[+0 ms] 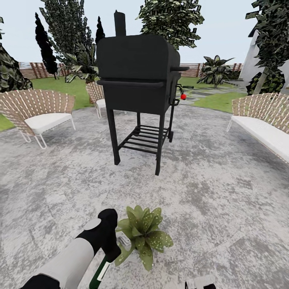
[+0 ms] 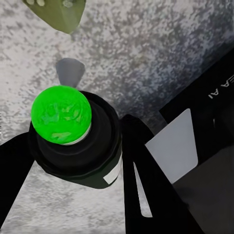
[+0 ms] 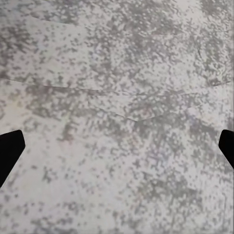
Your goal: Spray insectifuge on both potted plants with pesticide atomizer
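As left gripper (image 2: 73, 156) clamps atomizer (image 2: 73, 141), potted plant (image 1: 145, 235) beside

The ground is a mottled grey stone paving (image 1: 208, 188), with faint slab joints seen in the right wrist view (image 3: 117, 112). A black smoker grill (image 1: 138, 80) is stood on four legs at the middle of the paving, a slatted rack fixed between the legs. A wicker chair with a white cushion (image 1: 38, 112) is placed at the left edge, a second wicker chair (image 1: 97, 96) is partly hidden behind the grill, and a wicker sofa with a white cushion (image 1: 263, 120) is placed at the right. A low potted plant (image 1: 145, 235) of speckled olive leaves is set directly on the paving in the foreground. Green lawn (image 1: 60, 86) is met at the paving's far edge.
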Available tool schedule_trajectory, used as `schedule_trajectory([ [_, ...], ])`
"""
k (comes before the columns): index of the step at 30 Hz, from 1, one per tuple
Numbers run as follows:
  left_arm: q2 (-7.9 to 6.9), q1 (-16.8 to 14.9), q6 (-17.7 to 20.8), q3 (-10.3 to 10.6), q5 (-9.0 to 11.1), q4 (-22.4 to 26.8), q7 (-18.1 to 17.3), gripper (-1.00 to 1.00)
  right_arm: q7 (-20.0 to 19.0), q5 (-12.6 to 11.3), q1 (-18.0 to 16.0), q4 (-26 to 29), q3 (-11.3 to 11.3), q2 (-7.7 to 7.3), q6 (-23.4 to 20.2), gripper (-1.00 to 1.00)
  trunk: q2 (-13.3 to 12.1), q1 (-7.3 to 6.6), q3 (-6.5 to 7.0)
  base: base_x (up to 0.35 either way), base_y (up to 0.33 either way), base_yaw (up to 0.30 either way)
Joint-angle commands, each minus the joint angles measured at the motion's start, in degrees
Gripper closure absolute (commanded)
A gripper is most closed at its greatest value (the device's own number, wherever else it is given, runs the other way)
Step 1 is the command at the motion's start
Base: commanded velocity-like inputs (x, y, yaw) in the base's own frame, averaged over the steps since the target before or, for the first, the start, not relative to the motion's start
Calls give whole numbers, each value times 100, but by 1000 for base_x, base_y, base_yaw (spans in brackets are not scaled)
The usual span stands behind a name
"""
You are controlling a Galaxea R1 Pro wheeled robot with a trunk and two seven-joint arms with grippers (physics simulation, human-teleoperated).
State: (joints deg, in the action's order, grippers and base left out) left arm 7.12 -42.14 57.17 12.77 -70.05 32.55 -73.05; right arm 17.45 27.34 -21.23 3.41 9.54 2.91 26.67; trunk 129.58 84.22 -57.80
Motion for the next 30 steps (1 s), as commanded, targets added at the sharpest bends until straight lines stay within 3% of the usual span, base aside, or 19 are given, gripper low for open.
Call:
schedule_trajectory([
  [1,0,-18,49,7,-52,9,-60,100,25,61,-3,-8,42,0,14,-100,2,-1,-5,-1,51,0],
  [9,-23,-99,63,-3,-52,19,-82,100,22,61,-3,-16,37,-10,15,-100,2,-1,-5,0,126,-19],
  [12,-113,-145,74,-13,-52,22,-95,100,22,61,-3,-16,37,-10,17,-100,2,-1,-5,0,3,-259],
  [17,-127,-382,83,-13,-52,15,-120,100,22,61,-3,-16,31,-10,19,-100,2,-1,-5,0,0,-293],
  [19,-136,-396,77,-12,-52,15,-117,100,22,61,-3,-14,33,-10,20,-100,2,-1,-5,0,0,-199],
  [22,-285,-392,83,-23,-45,14,-121,100,14,61,-3,-16,31,-4,22,-100,2,-1,-5,0,55,-22],
  [30,-290,-321,84,-42,-36,8,-122,100,6,61,-3,-4,31,8,22,-100,2,-1,-2,-1,191,-41],
])
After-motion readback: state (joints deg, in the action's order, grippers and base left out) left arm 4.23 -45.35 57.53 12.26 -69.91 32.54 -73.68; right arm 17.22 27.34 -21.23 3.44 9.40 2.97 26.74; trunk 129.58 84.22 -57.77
